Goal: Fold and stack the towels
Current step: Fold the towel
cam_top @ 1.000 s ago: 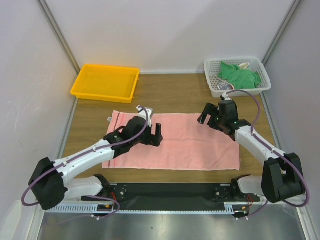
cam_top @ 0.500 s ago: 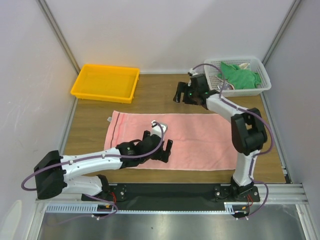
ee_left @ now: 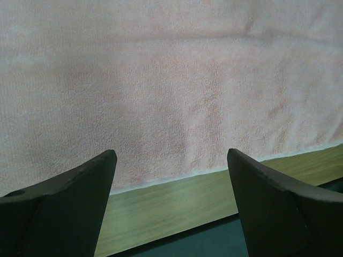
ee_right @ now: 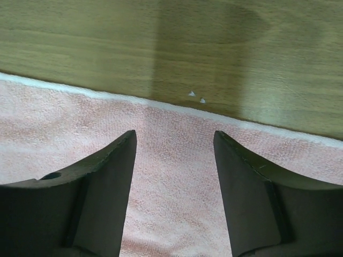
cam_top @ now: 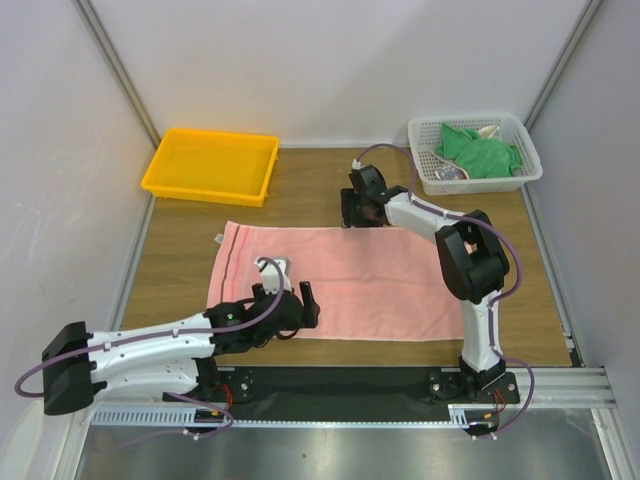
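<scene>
My left gripper (cam_top: pixel 303 303) sits low and left of centre in the top view, at the lower edge of the pink towel (cam_top: pixel 385 280). In the left wrist view the gripper (ee_left: pixel 171 156) is spread wide, with nothing between the fingers (ee_left: pixel 69 206). The towel (ee_left: pixel 171 80) fills the upper frame, and its pale hem runs across just past my fingertips. A strip of table (ee_left: pixel 161 214) shows below it.

My right gripper (cam_top: pixel 353 212) is above centre in the top view, at the towel's upper edge. In the right wrist view the gripper (ee_right: pixel 174 135) has its jaws apart, narrower than the left, and pinching nothing. The towel (ee_right: pixel 171 193) lies flat across the lower half and bare wood fills the upper half. I cannot tell whether either set of tips touches the cloth.

The pink towel is spread flat across the middle of the table (cam_top: pixel 320 185). The green towel (cam_top: pixel 482 153) is bunched in the basket (cam_top: pixel 531 170) at upper right. A bit of pale cloth (cam_top: pixel 447 172) shows beside it, too small to make out. A yellow tray (cam_top: pixel 158 184) is at upper left.
</scene>
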Controlling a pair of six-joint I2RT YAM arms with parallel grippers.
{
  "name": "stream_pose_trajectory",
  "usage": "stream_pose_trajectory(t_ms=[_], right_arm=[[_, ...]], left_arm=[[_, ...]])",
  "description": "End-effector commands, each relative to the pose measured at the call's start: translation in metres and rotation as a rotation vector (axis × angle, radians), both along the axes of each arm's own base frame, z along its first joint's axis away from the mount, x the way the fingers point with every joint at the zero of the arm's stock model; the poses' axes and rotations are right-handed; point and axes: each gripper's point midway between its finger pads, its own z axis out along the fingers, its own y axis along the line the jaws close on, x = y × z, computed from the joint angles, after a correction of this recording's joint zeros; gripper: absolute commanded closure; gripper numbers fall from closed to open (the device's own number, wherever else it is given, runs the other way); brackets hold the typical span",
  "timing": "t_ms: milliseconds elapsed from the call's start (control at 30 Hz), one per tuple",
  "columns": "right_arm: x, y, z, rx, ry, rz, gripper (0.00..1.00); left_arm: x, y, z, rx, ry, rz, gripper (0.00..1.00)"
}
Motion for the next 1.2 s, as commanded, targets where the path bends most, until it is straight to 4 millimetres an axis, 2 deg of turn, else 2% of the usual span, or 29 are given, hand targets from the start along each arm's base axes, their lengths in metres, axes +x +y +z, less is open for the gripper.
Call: stream_pose_trajectory(t_ms=[0, 100, 467, 767, 1000, 1167], right_arm=[[0.007, 0.004, 0.007, -0.027, -0.041, -0.007, 0.36], [0.009, 0.009, 0.008, -0.029, -0.045, -0.007, 0.41], [0.007, 0.024, -0.003, -0.056, -0.042, 0.004, 0.44], [0.012, 0.029, -0.009, -0.08, -0.04, 0.009, 0.51], [0.011, 0.025, -0.02, -0.117, -0.029, 0.003, 0.55], [0.009, 0.026, -0.029, -0.133, -0.014, 0.008, 0.69]], left_arm=[[0.001, 0.006, 0.002, -0.059, -0.015, 0.078, 0.1], [-0.002, 0.005, -0.001, -0.047, -0.01, 0.069, 0.1], [-0.006, 0.005, -0.006, 0.062, -0.017, 0.068, 0.1], [-0.006, 0.008, -0.005, 0.072, -0.028, 0.076, 0.09], [-0.007, 0.005, -0.004, 0.077, -0.029, 0.065, 0.09], [-0.008, -0.006, 0.001, 0.083, -0.056, 0.021, 0.1]])
